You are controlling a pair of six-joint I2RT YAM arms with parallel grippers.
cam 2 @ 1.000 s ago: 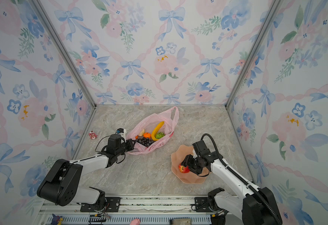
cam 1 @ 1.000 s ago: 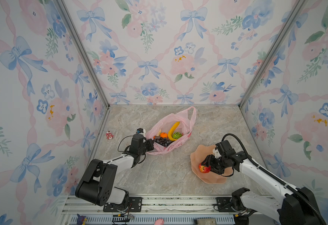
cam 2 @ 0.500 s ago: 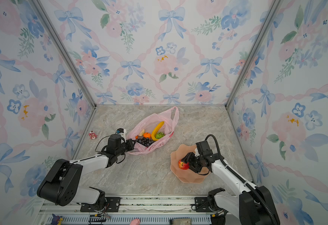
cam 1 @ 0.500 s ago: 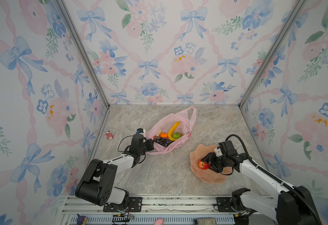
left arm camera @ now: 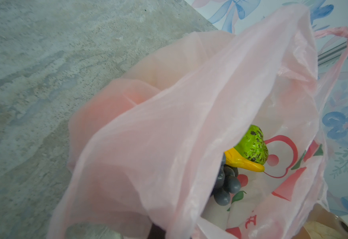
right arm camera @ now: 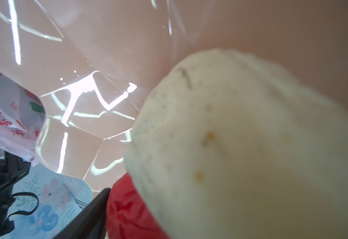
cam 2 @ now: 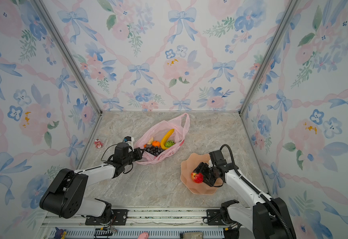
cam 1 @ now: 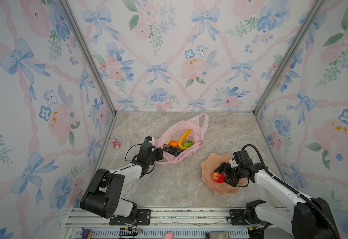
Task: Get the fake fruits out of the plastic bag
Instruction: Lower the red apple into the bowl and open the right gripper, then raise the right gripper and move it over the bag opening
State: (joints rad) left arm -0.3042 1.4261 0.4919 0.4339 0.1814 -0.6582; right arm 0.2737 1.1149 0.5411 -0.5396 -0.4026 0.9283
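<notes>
The marbled grey worktop (cam 1: 169, 186) is carrying a pink plastic bag (cam 1: 191, 126) lying near its middle, a peach scalloped plate (cam 1: 208, 167) sitting toward the right, and a tiny red-and-white figurine (cam 1: 116, 143) standing by the left wall.

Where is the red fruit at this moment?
In both top views the red fruit is on the right side, over the peach plate, between the jaws of the right gripper.
</notes>
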